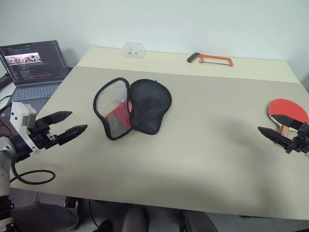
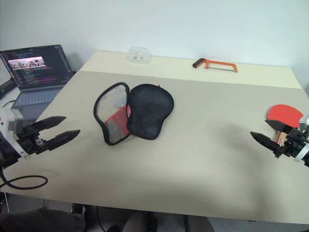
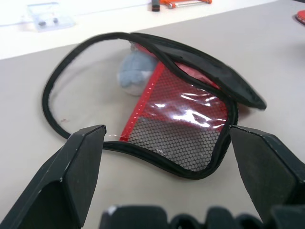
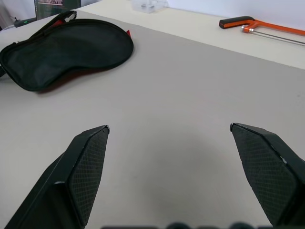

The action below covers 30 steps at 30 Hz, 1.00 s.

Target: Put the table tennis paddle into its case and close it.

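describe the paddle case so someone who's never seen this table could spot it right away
On the beige table, look left of centre, in front of the orange hacksaw at the far edge. The case lies unzipped, a black flap beside a red mesh-pocketed half; the paddle, at the right edge, is rigid.

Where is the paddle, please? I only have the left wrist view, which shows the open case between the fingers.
Observer: The paddle lies at the table's right edge, far from the case.
Operator: Is the right gripper holding it?
Observer: No, the right gripper hangs open beside it, empty.
Operator: Anything else on the table?
Observer: An orange hacksaw and a small clear box lie along the far edge.
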Motion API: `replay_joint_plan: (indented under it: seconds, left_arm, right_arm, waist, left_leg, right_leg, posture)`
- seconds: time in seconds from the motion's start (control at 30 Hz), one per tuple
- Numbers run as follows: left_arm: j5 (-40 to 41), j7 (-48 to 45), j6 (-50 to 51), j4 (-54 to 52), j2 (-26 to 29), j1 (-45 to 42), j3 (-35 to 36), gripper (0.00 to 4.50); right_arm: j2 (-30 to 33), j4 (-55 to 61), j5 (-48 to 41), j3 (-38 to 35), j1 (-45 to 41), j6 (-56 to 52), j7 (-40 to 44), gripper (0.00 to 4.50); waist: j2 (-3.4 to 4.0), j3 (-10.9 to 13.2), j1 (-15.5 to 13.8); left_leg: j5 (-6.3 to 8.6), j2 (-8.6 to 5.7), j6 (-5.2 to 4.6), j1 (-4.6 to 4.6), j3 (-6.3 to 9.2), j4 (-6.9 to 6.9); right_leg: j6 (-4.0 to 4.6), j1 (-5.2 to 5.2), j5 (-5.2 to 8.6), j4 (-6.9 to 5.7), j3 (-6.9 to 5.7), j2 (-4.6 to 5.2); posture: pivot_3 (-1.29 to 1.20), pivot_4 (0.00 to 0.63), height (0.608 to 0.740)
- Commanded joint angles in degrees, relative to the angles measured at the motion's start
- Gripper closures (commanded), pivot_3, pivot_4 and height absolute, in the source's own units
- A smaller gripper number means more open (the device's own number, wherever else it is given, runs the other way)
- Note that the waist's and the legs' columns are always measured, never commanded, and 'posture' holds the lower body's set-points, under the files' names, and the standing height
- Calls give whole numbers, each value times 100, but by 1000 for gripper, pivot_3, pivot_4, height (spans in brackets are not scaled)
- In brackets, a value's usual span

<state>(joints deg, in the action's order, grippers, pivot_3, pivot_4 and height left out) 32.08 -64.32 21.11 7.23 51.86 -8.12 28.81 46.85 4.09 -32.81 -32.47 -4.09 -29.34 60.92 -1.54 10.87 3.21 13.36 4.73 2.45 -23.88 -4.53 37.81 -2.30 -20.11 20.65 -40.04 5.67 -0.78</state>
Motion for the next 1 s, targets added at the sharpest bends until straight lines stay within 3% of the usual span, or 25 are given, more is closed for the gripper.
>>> replay_joint_plan:
  seconds: [0.03, 0.27, 0.37, 0.57, 0.73, 0.87, 1.0]
  left_arm:
    - [35, 25, 18, -173, 125, -120, 8, 0]
    - [229, 415, 517, -409, 89, -368, 20, 0]
    - [160, 966, 1077, -262, -27, -649, -216, 0]
    - [-119, 2146, 1700, -86, -843, -1036, -801, 0]
    - [-94, 2781, 2127, -421, -1434, -896, -967, 0]
    - [-612, 3926, 2353, -572, -1760, -963, -1090, 0]
    - [-520, 4760, 2780, -997, -2347, -1172, -999, 0]
  right_arm:
    - [206, 68, -126, -1, -67, 36, 80, 23]
    - [651, 540, -494, 354, 132, -530, 629, 23]
    - [861, 1178, -772, 563, -244, -815, 497, 23]
    - [816, 1814, -1262, 1126, -1700, -1113, 6, 23]
    - [729, 1607, -1114, 1660, -2177, -1111, -53, 23]
    - [635, 1382, -815, 2139, -2430, -922, -24, 23]
    - [452, 1289, -787, 2430, -2763, -946, -26, 23]
  waist:
    - [0, 0, -1]
    - [0, 0, -5]
    - [1, -1, -7]
    - [2, -9, 0]
    - [-14, -17, -45]
    - [-15, -18, -71]
    - [-15, -18, -72]
  left_leg:
    - [0, 1, 0, 0, 0, 0]
    - [0, 2, 0, 0, 1, 0]
    - [0, 3, 0, 0, 5, 1]
    - [0, -2, -2, 1, 21, 5]
    - [-1, 0, 2, -38, 34, 8]
    - [-1, -1, 0, -43, 46, 12]
    - [-2, -5, -2, -33, 53, 14]
  right_leg:
    - [0, 0, 0, 0, 0, 0]
    - [0, 1, 0, 0, -1, 0]
    - [-1, 2, 0, 0, -1, 0]
    - [-3, 3, -2, -8, -5, -5]
    - [-4, -16, -1, 9, -15, 4]
    - [-3, -16, -2, 6, -16, 14]
    - [-2, -9, -2, -6, -18, 13]
  posture:
    - [0, 150, 740]
    - [0, 150, 740]
    - [0, 150, 740]
    - [0, 150, 740]
    - [0, 150, 740]
    - [0, 150, 740]
    - [0, 150, 740]
